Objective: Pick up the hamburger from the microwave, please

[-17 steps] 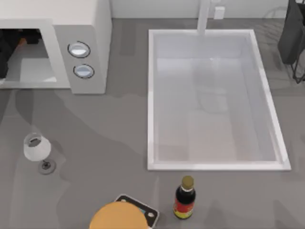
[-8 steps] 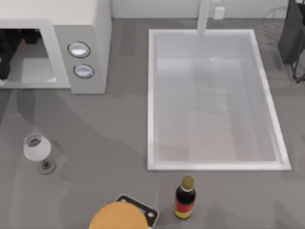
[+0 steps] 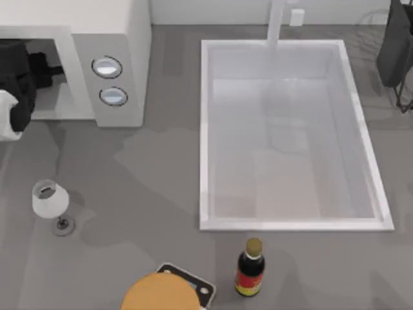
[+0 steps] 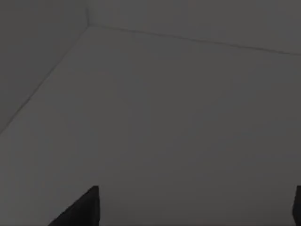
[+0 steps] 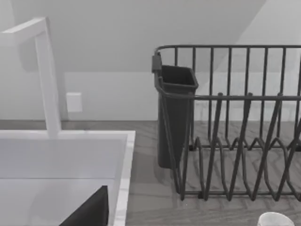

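The left arm (image 3: 16,84) is reaching into the microwave (image 3: 122,61) at the table's left; I cannot tell how its hand is set. The sink (image 3: 205,135) is sitting well right of it.

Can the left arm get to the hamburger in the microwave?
Probably yes. The left gripper already reaches in through the microwave's open front, with nothing blocking that opening. The hamburger itself can't be made out, and the left wrist view is dark.
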Controlling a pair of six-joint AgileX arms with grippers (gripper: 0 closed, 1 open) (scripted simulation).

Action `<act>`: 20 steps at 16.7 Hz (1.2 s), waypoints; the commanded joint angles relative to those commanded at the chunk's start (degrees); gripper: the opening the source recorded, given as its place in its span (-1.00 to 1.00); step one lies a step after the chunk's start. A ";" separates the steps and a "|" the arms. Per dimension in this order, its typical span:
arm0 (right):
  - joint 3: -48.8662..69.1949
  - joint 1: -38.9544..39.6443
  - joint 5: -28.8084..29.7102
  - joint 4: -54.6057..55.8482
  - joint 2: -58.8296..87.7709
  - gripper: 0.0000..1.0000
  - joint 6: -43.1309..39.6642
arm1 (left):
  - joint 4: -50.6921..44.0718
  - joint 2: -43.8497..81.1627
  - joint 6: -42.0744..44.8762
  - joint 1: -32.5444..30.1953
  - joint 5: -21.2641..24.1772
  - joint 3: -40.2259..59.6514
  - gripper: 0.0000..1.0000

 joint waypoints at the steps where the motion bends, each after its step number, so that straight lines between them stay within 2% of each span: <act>1: 0.00 0.00 0.00 0.00 0.00 1.00 0.00 | -1.39 -5.53 -1.38 -3.45 -3.26 -4.54 -1.00; 6: 0.00 0.00 0.00 0.00 0.00 1.00 0.00 | -7.82 -28.10 -7.67 -19.11 -18.05 -24.61 -1.00; 9: 0.00 0.00 0.00 0.00 0.00 1.00 0.00 | -10.23 -34.72 -10.05 -24.97 -23.61 -31.14 -1.00; 14: 0.00 0.00 0.00 0.00 0.00 1.00 0.00 | -10.76 -36.08 -10.60 -26.28 -24.88 -32.48 -1.00; 16: 0.00 0.00 0.00 0.00 0.00 1.00 0.00 | -10.08 -34.80 -10.36 -24.61 -24.95 -32.59 -1.00; 20: 0.00 0.00 0.00 0.00 0.00 1.00 0.00 | -3.69 -28.95 -10.52 -25.27 -25.23 -34.13 -1.00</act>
